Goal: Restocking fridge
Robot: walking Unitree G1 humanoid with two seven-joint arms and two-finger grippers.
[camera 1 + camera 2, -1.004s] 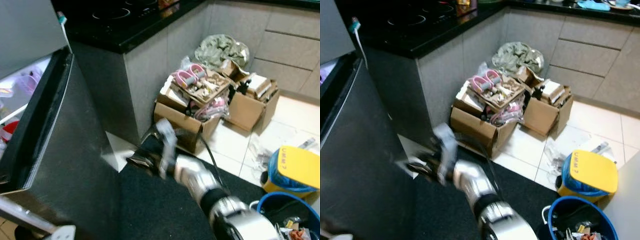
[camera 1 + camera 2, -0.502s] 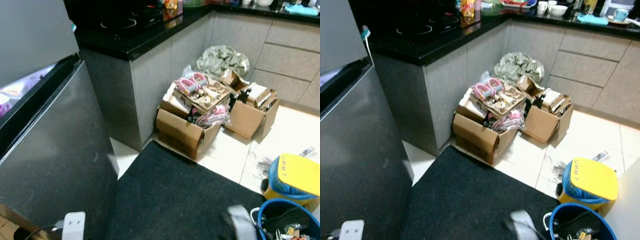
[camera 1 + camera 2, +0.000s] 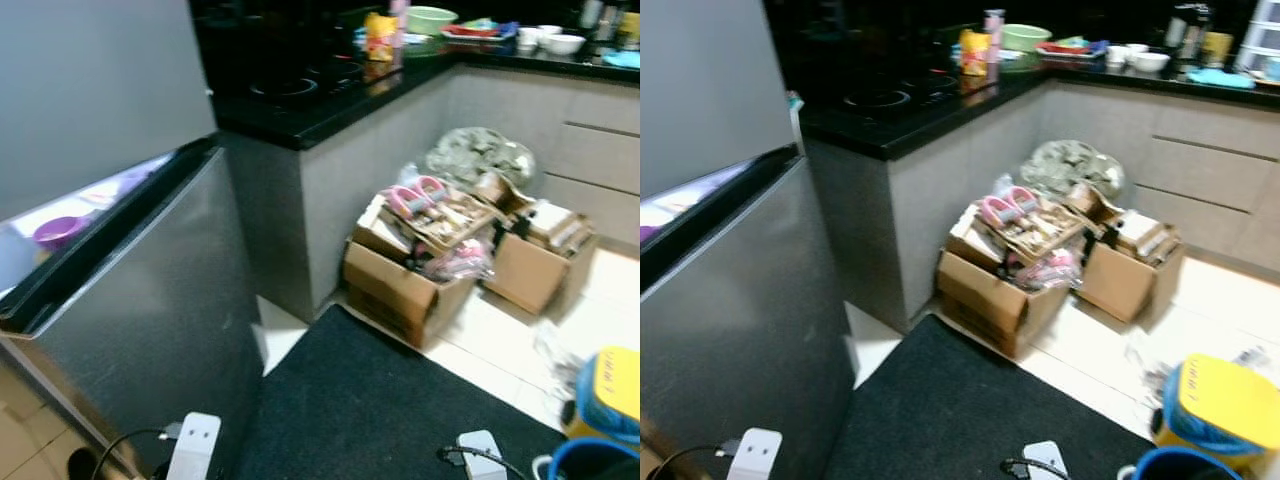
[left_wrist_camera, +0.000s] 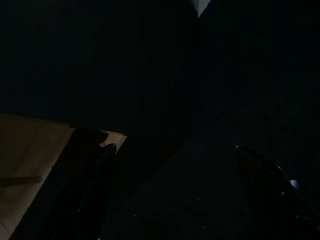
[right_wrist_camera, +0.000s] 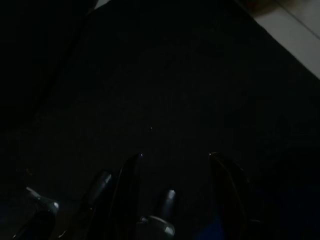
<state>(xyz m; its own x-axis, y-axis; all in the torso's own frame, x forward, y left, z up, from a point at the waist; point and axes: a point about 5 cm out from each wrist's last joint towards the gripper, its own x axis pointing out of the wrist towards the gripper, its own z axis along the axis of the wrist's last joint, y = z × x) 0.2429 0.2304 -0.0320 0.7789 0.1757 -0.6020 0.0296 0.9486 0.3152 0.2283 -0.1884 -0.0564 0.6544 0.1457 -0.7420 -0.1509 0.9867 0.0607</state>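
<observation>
the fridge [image 3: 150, 300] stands at the left, its grey door [image 3: 140, 330] ajar with a lit gap at the top where a purple bowl [image 3: 58, 231] sits inside. the left gripper [image 4: 172, 165] hangs over the black mat [image 3: 370, 410], fingers [image 4: 92, 170] spread apart and holding nothing; a dim strip of tan floor [image 4: 30, 150] lies beyond one fingertip. the right gripper [image 5: 175, 167] also hangs above the mat, fingers [image 5: 225, 180] released, grasping nothing. cardboard boxes [image 3: 410, 280] rest against the counter [image 3: 330, 110].

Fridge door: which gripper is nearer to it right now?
Likely left. The left gripper hangs close by the fridge door, at the wooden floor's edge; the right gripper hangs over the black mat, farther away.
</observation>
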